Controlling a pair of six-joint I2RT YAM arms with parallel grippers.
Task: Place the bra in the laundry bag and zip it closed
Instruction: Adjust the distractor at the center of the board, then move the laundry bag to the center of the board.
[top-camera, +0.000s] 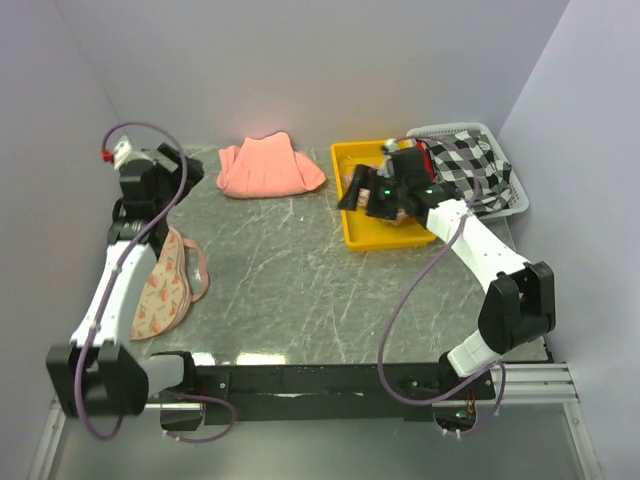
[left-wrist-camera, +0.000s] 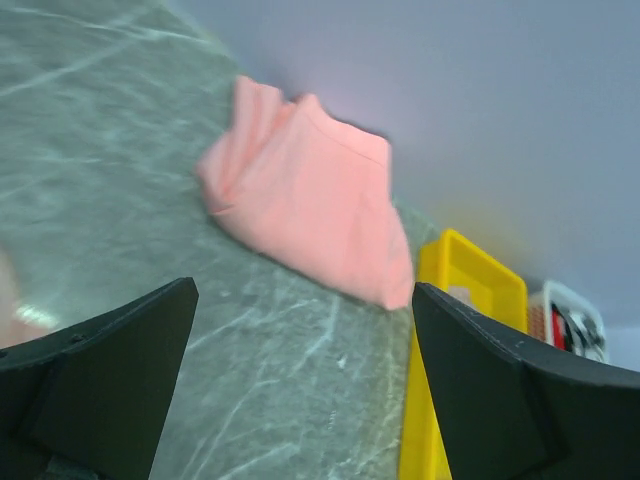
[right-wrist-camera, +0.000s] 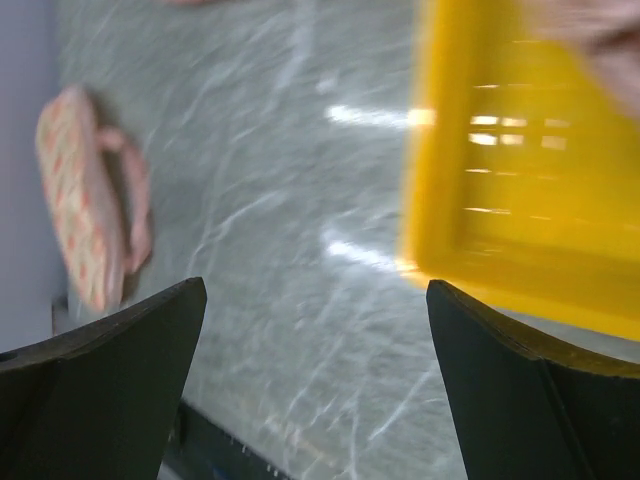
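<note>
The laundry bag, a beige pouch with red-orange prints and pink edging, lies flat at the table's left, partly under my left arm. It also shows at the left of the right wrist view. My left gripper hangs behind the laundry bag, open and empty, facing the salmon cloth. Inside the yellow tray lies the bra, mostly hidden; only a blurred pink patch shows. Over the tray's left side my right gripper is open with nothing between its fingers.
A folded salmon-pink cloth lies at the back centre. A white basket holding a black-and-white checked cloth stands right of the yellow tray. Walls close in on the left, back and right.
</note>
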